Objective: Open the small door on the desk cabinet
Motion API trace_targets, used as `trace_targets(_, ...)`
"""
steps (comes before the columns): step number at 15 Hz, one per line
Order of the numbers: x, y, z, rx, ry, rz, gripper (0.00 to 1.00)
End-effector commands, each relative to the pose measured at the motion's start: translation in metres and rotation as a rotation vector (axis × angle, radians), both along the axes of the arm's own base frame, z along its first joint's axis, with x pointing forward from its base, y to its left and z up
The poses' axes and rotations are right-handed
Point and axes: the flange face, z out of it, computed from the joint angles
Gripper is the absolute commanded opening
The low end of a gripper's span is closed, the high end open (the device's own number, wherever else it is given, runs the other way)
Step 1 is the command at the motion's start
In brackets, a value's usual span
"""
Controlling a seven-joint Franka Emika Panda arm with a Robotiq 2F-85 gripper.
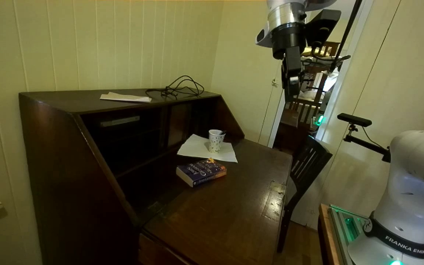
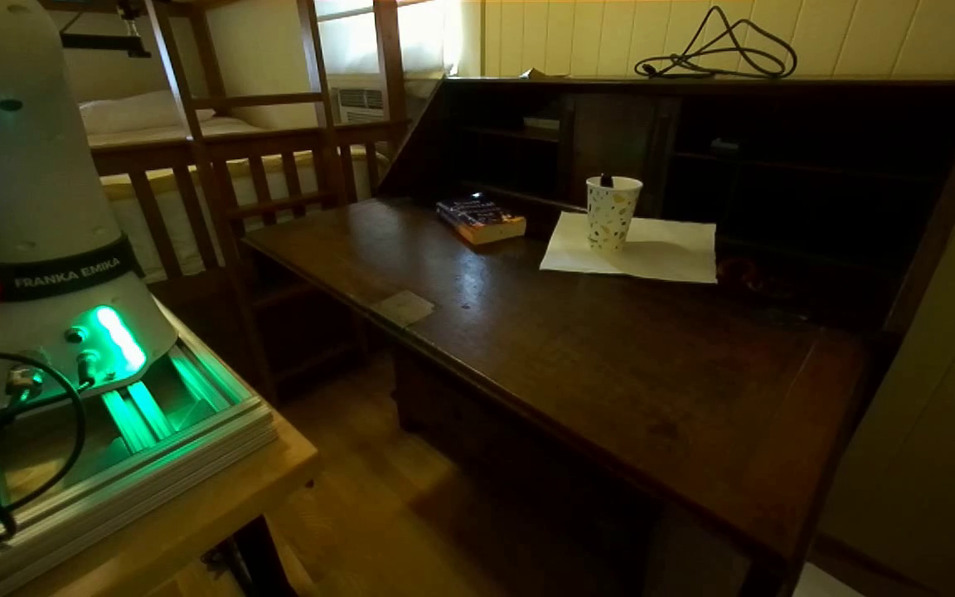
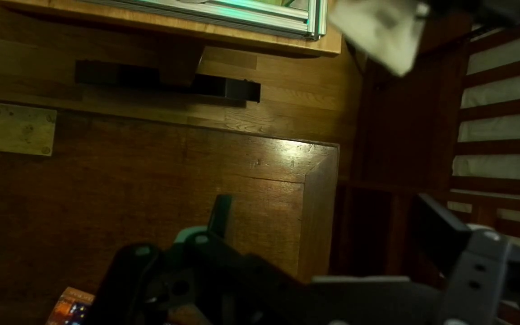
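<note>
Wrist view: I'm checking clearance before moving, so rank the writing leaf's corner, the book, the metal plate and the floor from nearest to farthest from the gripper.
1. Leaf's corner: just past the open gripper, right of centre.
2. Book and metal plate: picture left, book low, plate higher; too close to call.
3. Floor: well below the others, upper part of the picture.

We see a patterned cup (image 2: 612, 220) standing upright on a white sheet (image 2: 672, 250), a dark tip (image 2: 607, 179) showing above its rim. Left of the sheet, just apart, a book (image 2: 482, 219) lies flat on the tabletop (image 2: 610, 348) of the desk cabinet (image 2: 429, 145). At the far side we make out a small door (image 2: 612, 137) between shadowy compartments (image 2: 809, 199); a looped black cable (image 2: 693, 58) rests on the cabinet's top. Near left, a green light (image 2: 121, 340) glows on the robot base (image 2: 38, 315).
</note>
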Motion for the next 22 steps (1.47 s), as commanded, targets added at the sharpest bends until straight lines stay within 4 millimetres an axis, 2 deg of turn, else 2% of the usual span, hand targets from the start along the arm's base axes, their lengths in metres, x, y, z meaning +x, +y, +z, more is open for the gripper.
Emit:
trace_targets(1, 0.000, 0.000, 0.001, 0.000, 0.001, 0.000, 1.00)
trace_targets(2, 0.002, 0.000, 0.000, 0.033, 0.003, -0.025, 1.00)
trace_targets(3, 0.014, -0.003, -0.005, -0.022, -0.064, -0.134, 1.00)
trace_targets(9, 0.092, -0.018, -0.031, -0.135, -0.394, -0.287, 1.00)
trace_targets(13, 0.142, -0.035, -0.059, -0.276, -0.586, -0.321, 1.00)
trace_targets(15, 0.161, -0.040, -0.081, -0.343, -0.677, -0.332, 1.00)
trace_targets(18, 0.179, -0.048, -0.115, -0.402, -0.799, -0.419, 1.00)
trace_targets(19, 0.182, -0.057, -0.120, -0.414, -0.815, -0.473, 1.00)
trace_targets(20, 0.183, -0.057, -0.126, -0.433, -0.757, -0.548, 1.00)
trace_targets(21, 0.180, -0.053, -0.122, -0.405, -0.768, -0.458, 1.00)
trace_targets(22, 0.181, -0.056, -0.130, -0.413, -0.755, -0.497, 1.00)
